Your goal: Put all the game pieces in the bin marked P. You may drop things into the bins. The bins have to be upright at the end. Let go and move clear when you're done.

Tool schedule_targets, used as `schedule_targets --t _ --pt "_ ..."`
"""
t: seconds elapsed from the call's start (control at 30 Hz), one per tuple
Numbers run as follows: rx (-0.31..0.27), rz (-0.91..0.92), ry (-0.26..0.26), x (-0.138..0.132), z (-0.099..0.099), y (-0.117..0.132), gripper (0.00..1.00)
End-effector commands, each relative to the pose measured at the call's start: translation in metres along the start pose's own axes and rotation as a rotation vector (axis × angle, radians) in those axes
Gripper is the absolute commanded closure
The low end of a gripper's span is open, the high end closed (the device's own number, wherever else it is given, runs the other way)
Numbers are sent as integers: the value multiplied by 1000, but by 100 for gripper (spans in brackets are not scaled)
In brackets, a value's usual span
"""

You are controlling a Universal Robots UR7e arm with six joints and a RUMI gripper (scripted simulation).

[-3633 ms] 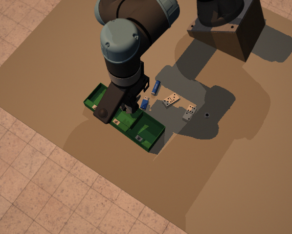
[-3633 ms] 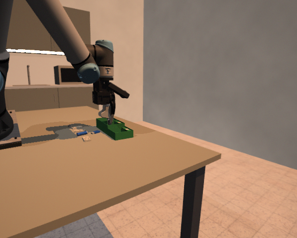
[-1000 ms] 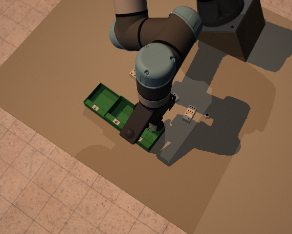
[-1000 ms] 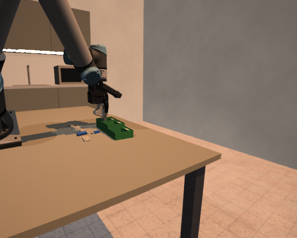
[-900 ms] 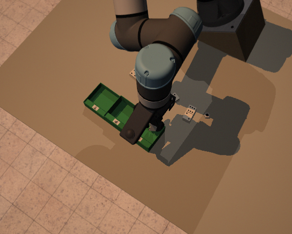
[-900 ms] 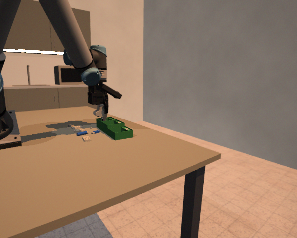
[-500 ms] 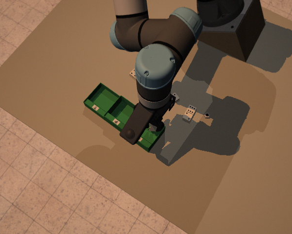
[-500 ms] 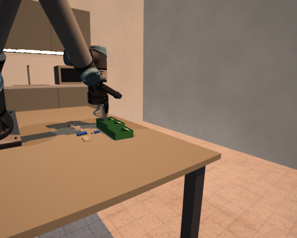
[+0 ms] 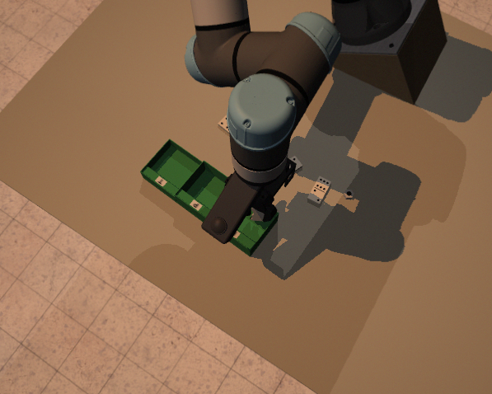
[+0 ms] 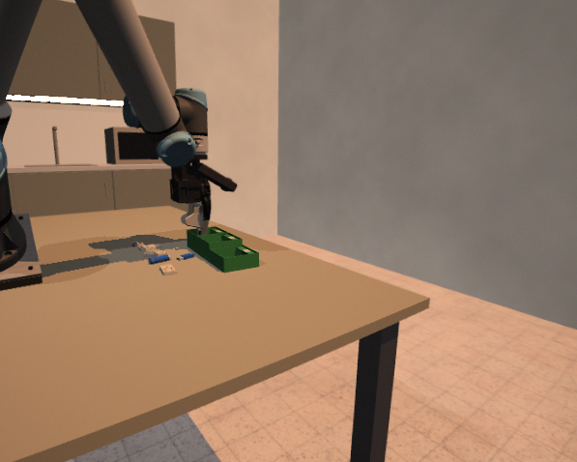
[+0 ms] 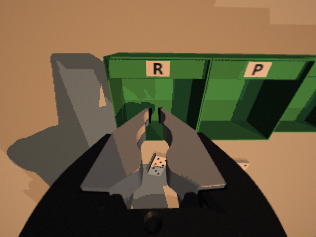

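Note:
The green bin [image 9: 203,192] [image 11: 157,68] has three compartments in a row, marked T [image 9: 161,180], P [image 9: 196,205] and R. My gripper [image 11: 154,109] is shut with nothing between its fingertips, which hang low at the near wall of the R compartment; it also shows in the side view [image 10: 200,223]. A white domino [image 11: 156,165] lies on the table below me, seen through the gap between the finger bases. A grey domino [image 9: 320,190] lies to the right of the bin. Another piece [image 9: 295,161] peeks out beside my wrist. A tan domino [image 9: 223,124] lies behind the arm.
A small black nut [image 9: 349,194] lies next to the grey domino. Two blue cylinders [image 10: 158,258] [image 10: 185,256] and a tan domino [image 10: 167,269] lie on the table near the bin. The robot base [image 9: 390,38] stands at the back right.

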State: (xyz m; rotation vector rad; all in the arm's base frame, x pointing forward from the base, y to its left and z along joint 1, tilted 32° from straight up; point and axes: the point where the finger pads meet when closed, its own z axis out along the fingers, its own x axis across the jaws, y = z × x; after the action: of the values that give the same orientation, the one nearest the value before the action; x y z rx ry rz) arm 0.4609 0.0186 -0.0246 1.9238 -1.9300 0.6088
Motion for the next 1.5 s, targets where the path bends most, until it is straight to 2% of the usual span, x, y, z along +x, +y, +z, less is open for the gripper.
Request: schedule_targets --t 0.0,0.5,0.77,1.33,1.47 --pt "1 0 0 0 0 0 96" --pt "1 0 0 0 0 0 96" --pt "1 0 0 0 -8 0 96" --pt "1 0 0 0 -28 0 96" --pt "1 0 0 0 -44 0 96"
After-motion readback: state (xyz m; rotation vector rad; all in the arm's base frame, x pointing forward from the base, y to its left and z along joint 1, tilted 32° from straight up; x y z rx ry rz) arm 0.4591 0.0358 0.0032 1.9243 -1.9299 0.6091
